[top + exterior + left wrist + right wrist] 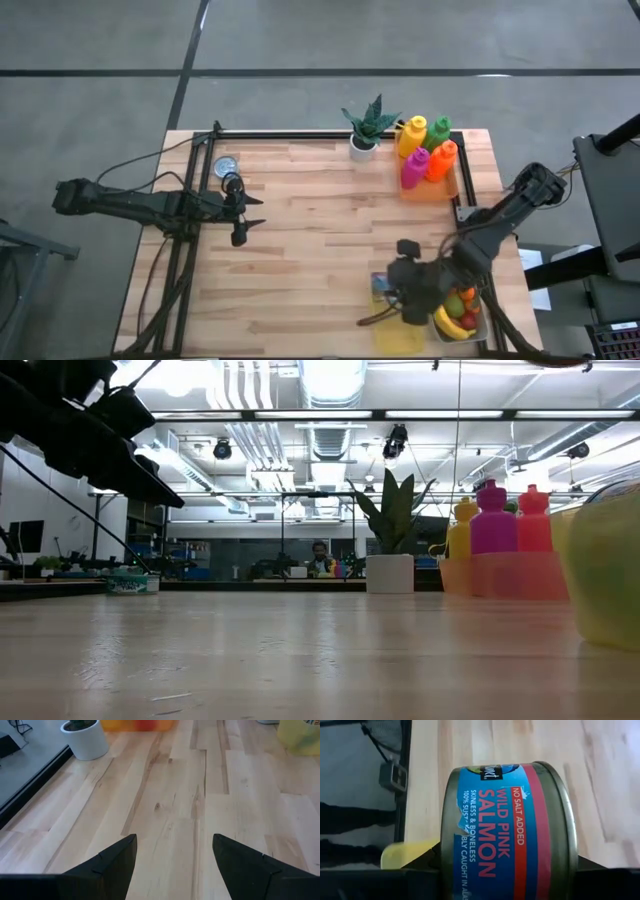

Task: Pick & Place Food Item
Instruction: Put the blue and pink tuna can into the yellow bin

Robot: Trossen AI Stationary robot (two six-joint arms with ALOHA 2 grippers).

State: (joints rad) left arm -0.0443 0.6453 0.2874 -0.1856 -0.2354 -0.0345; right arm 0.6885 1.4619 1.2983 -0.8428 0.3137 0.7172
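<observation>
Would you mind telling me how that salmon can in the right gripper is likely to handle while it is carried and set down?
The salmon can looks like rigid metal, so it should not deform. Its smooth ends may slip between the right gripper fingers. Round and gripped across its flat ends, it would probably roll if released on its side.

The potted plant is set at the table's far edge, the tray of bottles just to its right, the fruit container at the near right corner, and a small tin far left.
</observation>
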